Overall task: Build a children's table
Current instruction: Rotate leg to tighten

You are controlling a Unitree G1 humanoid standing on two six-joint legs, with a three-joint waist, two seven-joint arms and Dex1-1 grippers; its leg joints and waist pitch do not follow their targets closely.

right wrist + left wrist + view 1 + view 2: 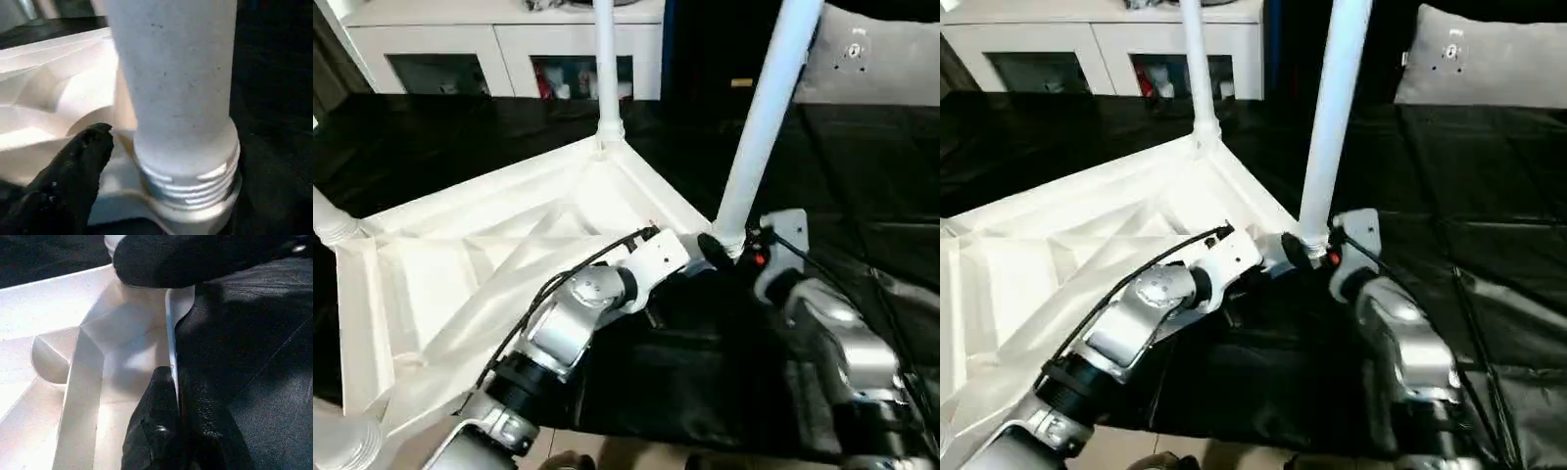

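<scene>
Upside down on the black worktable (431, 137): one tabletop (460, 264). Four legs, all upright (605, 59) (766, 108). Left gripper (178, 431) clamped on the rim; right gripper (729, 250) at the near leg's base, fingers opening.

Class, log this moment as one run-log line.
left gripper: pinching tabletop rim | right gripper: at leg base | leg: threads showing above corner socket
</scene>
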